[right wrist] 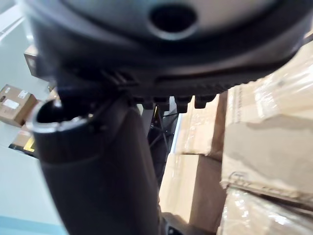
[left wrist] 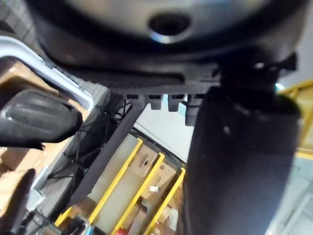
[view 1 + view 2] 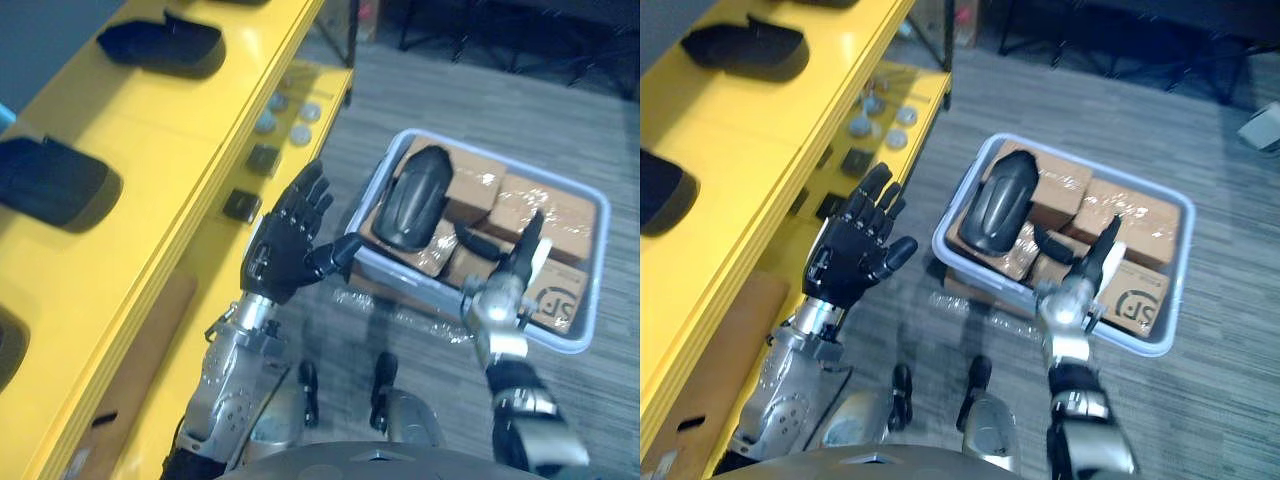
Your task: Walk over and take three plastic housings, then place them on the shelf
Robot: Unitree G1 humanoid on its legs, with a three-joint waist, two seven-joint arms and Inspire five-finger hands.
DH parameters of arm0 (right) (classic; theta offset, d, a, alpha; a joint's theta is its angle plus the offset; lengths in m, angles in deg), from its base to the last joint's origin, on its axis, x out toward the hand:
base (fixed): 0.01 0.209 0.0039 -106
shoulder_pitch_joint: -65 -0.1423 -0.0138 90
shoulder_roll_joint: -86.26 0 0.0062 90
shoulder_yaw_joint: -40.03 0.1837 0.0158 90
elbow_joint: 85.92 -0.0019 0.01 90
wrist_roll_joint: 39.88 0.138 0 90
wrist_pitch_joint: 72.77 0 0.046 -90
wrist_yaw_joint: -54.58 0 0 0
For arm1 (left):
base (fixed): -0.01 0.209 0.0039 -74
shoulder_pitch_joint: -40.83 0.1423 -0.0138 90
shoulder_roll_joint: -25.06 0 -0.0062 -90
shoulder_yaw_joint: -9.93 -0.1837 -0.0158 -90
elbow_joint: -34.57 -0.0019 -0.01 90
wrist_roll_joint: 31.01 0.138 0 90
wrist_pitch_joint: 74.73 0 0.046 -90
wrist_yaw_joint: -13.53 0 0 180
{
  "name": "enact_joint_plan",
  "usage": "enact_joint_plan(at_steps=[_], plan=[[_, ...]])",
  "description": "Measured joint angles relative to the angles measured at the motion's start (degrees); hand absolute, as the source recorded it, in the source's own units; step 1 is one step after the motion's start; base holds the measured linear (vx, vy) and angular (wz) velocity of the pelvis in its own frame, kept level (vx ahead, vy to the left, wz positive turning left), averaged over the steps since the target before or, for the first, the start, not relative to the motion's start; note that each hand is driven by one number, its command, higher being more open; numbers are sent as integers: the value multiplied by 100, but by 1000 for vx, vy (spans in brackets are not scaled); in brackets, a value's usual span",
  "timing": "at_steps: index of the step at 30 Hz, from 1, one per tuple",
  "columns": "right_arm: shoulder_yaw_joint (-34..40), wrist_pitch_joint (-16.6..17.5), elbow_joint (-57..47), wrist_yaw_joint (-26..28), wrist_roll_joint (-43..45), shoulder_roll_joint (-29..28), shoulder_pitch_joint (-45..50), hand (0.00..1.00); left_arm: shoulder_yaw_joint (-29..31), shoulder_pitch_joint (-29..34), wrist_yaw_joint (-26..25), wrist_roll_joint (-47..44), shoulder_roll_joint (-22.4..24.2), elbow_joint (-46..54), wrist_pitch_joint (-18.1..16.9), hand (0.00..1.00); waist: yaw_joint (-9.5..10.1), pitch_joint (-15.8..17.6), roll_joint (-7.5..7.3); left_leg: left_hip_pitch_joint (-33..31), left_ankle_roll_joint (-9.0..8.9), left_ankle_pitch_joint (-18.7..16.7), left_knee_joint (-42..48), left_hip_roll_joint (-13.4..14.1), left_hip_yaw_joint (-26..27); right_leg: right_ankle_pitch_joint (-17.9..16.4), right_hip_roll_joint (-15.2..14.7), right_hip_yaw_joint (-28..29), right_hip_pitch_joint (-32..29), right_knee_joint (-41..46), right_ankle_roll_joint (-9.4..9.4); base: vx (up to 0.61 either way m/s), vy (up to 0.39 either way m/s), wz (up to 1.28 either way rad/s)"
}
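The left hand (image 3: 283,245) is raised between the yellow shelf (image 3: 150,130) and the grey bin (image 3: 590,300), fingers spread and holding nothing. The right hand (image 3: 520,258) hovers over the bin's near rim, fingers straight, also empty. 1 dark plastic housing (image 3: 412,198) lies in the bin on cardboard boxes (image 3: 545,215), left of that hand. Several more housings (image 3: 160,45) (image 3: 50,180) sit on the shelf's top board, well apart.
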Motion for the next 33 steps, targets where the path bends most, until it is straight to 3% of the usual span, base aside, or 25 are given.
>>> enact_joint_plan(at_steps=[4,7,14,15,17,21,24,33], plan=[[-87,-18,571,228,389,419,-906,100,-19,-45,11,-18,-5,-68,32,100,168,344,172,-269,-4,-4,195,17,-169,230,93,-132,19,-284,-54,-66,-6,17],[-192,-111,899,293,610,432,-1160,100,-20,-85,38,-41,-22,-184,82,100,185,463,105,-335,-9,-8,257,19,-280,261,124,-229,57,-347,-68,-33,-4,15],[-231,-961,2339,932,1174,1106,-2177,100,-80,-541,-67,-177,-64,-812,89,100,387,740,118,-647,8,-34,532,22,-420,317,126,-400,-31,-370,-78,-70,40,9],[-231,-1063,2410,976,1172,1154,-2279,0,-88,-541,-84,-226,-64,-843,89,100,394,765,118,-654,8,-34,539,23,-427,317,126,-416,-32,-368,-79,-59,32,9],[-192,-1506,2614,1120,1143,1420,-2518,0,-156,-565,-160,-238,-63,-992,89,100,456,791,117,-739,5,-27,570,21,-519,316,134,-539,-44,-379,-81,-55,25,18],[-46,-2008,2899,1213,920,1683,-2732,0,-194,-565,-258,-238,-61,-1103,89,100,519,814,80,-738,-9,-2,556,19,-579,289,133,-617,-22,-348,-113,-29,18,11],[-16,-2440,3061,1776,858,1957,-2817,0,-174,-727,-263,-239,-60,-1229,89,100,538,838,43,-719,-60,78,491,19,-648,267,140,-709,-2,-332,-144,-39,4,9],[539,-2806,3208,1940,255,2105,-2961,0,-175,-689,-297,-238,-53,-1235,80,100,578,889,42,-504,-172,267,186,30,-755,200,160,-856,112,-294,-234,-25,-11,7]])
